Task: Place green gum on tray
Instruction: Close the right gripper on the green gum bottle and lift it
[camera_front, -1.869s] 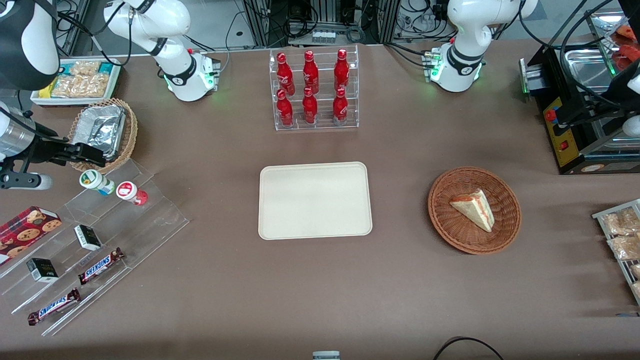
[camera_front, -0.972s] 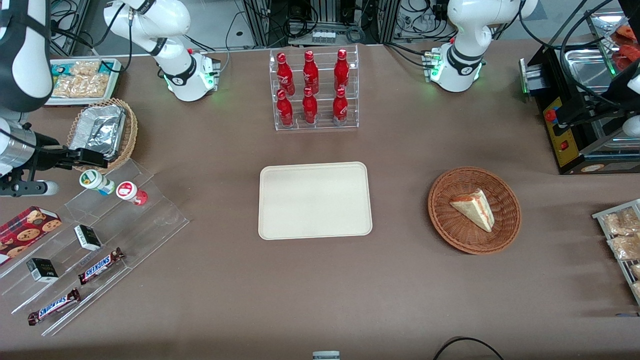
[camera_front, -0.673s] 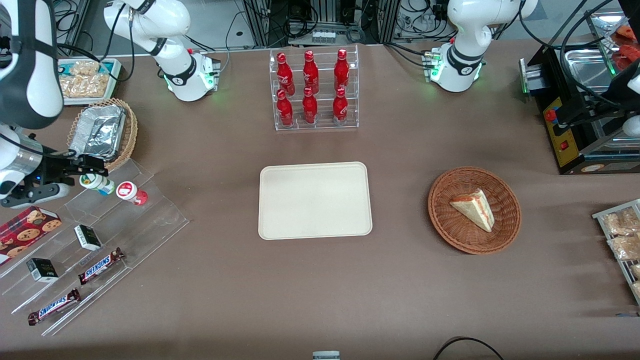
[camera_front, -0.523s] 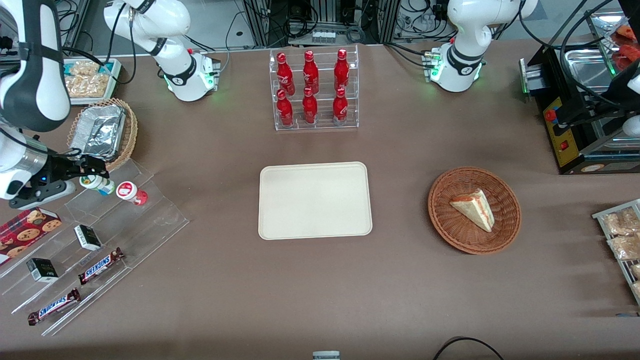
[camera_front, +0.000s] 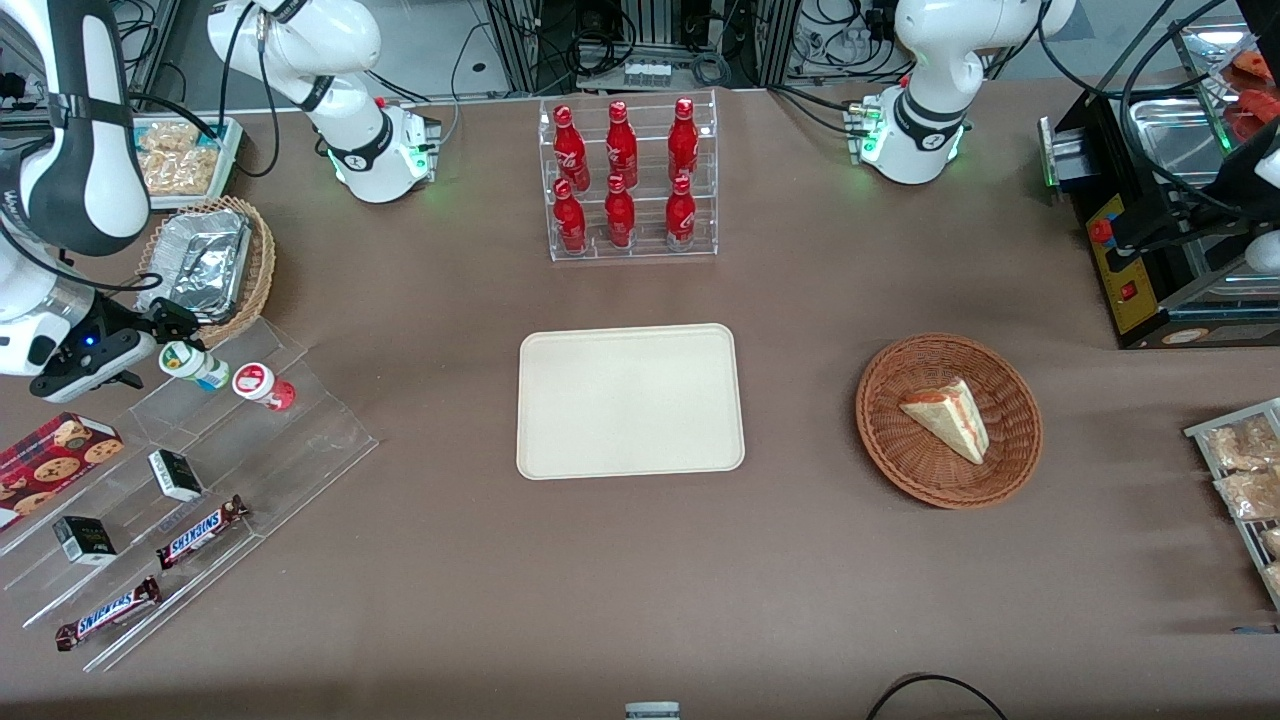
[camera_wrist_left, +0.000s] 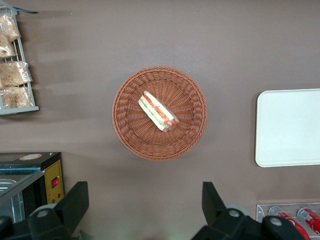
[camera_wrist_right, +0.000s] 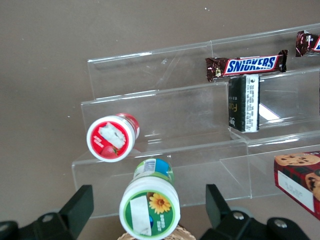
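1. The green gum (camera_front: 193, 364) stands on the top step of the clear stepped shelf (camera_front: 250, 440), toward the working arm's end of the table; in the wrist view its green-and-white lid (camera_wrist_right: 149, 210) faces the camera, with a flower printed on it.
2. The gripper (camera_front: 165, 335) sits right at the gum, and the wrist view shows its two fingers (camera_wrist_right: 77, 210) spread wide, one on each side of the bottle, neither touching it.
3. Just beside the green gum on the next step down stands the red-lidded bottle (camera_front: 262, 386), tipped a little, a strawberry on its lid (camera_wrist_right: 111, 138).
4. On the shelf's lower steps lie two small black boxes (camera_front: 176, 474) and two Snickers bars (camera_front: 201, 531); a cookie box (camera_front: 52, 456) lies beside the shelf.
5. A wicker basket (camera_front: 262, 262) holding a foil container (camera_front: 198, 260) sits near the gripper, farther from the front camera than the shelf.
6. The tray (camera_front: 630, 400) lies flat at mid-table, well apart from the gum, with nothing on it.
7. Farther from the camera than the tray stands a clear rack (camera_front: 628, 248) of red bottles.
8. Toward the parked arm's end, a round wicker basket (camera_front: 1015, 455) holds a wedge of sandwich (camera_front: 946, 417).
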